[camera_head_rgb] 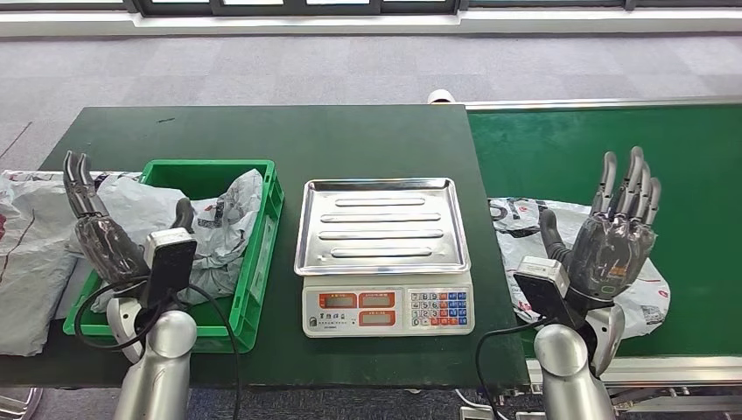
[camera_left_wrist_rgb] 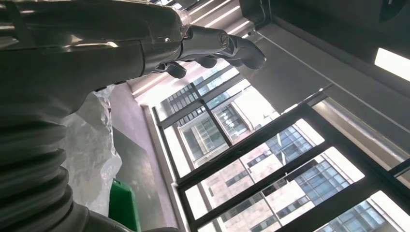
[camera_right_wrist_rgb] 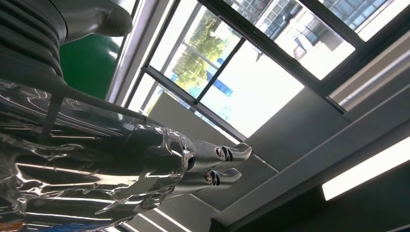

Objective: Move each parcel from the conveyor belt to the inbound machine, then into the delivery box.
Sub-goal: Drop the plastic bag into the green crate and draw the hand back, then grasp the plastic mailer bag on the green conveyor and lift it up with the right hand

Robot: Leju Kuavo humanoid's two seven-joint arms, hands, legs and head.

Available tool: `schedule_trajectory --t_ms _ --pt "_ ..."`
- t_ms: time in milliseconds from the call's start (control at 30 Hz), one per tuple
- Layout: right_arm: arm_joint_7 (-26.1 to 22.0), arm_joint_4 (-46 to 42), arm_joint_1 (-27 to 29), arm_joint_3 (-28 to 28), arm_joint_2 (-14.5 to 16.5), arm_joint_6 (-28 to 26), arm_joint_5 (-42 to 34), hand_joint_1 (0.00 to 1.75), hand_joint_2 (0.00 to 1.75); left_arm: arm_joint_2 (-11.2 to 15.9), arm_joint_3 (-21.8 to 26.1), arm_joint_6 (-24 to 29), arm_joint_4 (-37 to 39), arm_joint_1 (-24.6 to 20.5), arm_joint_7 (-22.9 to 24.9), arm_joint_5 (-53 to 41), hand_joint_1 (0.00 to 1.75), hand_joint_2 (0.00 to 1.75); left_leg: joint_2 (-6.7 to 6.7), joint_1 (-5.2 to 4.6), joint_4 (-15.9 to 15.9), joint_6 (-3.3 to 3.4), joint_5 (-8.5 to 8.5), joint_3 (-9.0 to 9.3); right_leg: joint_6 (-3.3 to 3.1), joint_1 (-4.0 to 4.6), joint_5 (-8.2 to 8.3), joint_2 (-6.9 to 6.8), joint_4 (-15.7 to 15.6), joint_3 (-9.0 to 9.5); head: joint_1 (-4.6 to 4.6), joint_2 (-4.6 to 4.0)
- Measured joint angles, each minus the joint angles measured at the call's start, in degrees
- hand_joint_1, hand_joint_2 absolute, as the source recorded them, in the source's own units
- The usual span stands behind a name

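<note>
A grey-white plastic parcel (camera_head_rgb: 525, 229) lies on the green conveyor belt (camera_head_rgb: 612, 149), partly behind my right hand (camera_head_rgb: 615, 236). That hand is raised above it, fingers straight up and apart, holding nothing. The inbound machine is a scale with a bare steel tray (camera_head_rgb: 381, 226) at the table's middle. The green delivery box (camera_head_rgb: 255, 229) on the left holds a crumpled grey parcel (camera_head_rgb: 229, 219). My left hand (camera_head_rgb: 101, 227) hovers over the box's left side, fingers up, empty. In the wrist views the left hand (camera_left_wrist_rgb: 159, 41) and the right hand (camera_right_wrist_rgb: 145, 164) point toward windows and ceiling.
More grey parcels (camera_head_rgb: 31, 245) lie on the dark green table (camera_head_rgb: 289, 140) left of the box. Black cables loop from both wrists near the table's front edge. Grey carpet floor lies beyond the table.
</note>
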Motion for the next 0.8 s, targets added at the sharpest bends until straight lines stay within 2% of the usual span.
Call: schedule_trajectory --t_ms 100,200,267,333,433,500,633,800 --pt "1.86 0.45 -0.24 -0.32 -0.13 1.33 0.92 0.0 1.75 -0.04 0.01 0.0 -0.46 0.21 -1.68 1.89 0.0 1.75 0.01 0.0 0.0 0.0 0.0 -0.01 0.0 -0.01 0.0 0.01 0.0 0.0 0.0 0.0" --pt "11.75 5.7 -3.25 -2.49 -1.55 7.46 3.39 0.0 1.75 -0.25 -0.43 0.0 -4.71 2.33 -8.58 11.89 0.0 1.75 0.25 -0.02 0.01 0.02 -0.06 0.05 0.02 -0.02 0.03 0.21 -0.01 0.0 -0.01 0.01" --pt "14.35 12.97 -6.52 -5.59 -3.55 9.79 2.01 0.0 1.75 -0.34 -1.67 0.0 -9.87 4.69 -9.9 16.12 0.0 1.75 0.21 -0.07 0.03 0.1 -0.07 0.05 0.05 -0.06 0.04 0.19 -0.03 0.02 0.0 0.0" --pt "10.58 20.31 -9.89 -9.25 -5.26 14.28 -4.25 0.0 1.75 -0.32 -3.04 0.0 -14.65 7.08 -10.4 17.56 0.0 1.75 0.08 -0.14 0.04 0.14 -0.05 0.01 0.08 -0.13 0.04 0.08 -0.04 0.01 0.0 0.0" --pt "2.26 29.29 -14.55 -15.47 -6.5 28.17 -22.4 0.0 1.75 -0.29 -4.47 -0.01 -19.95 9.49 -11.64 18.68 0.0 1.75 0.04 -0.18 0.05 0.15 -0.05 0.01 0.14 -0.17 0.05 0.06 -0.05 -0.01 -0.01 0.0" --pt "-0.41 33.5 -16.67 -19.05 -6.89 34.33 -30.24 0.0 1.75 -0.22 -5.0 -0.02 -22.15 10.27 -11.74 18.99 0.0 1.75 -0.05 -0.17 0.04 0.16 -0.04 -0.01 0.17 -0.17 0.03 -0.04 -0.05 0.0 0.0 0.0" --pt "-1.29 39.03 -19.35 -23.49 -7.18 41.52 -38.54 0.0 1.75 0.07 -5.73 -0.03 -24.55 11.01 -11.64 19.48 0.0 1.75 -0.03 -0.14 0.03 0.16 -0.04 -0.01 0.16 -0.14 0.01 -0.05 -0.03 0.0 0.0 0.01" --pt "-1.2 43.93 -20.74 -26.05 -7.25 52.45 -49.43 0.0 1.75 0.52 -6.43 -0.05 -25.43 11.33 -12.02 21.49 0.0 1.75 -0.02 -0.1 0.02 0.15 -0.03 0.0 0.15 -0.1 0.0 -0.04 -0.03 0.01 0.0 0.01"
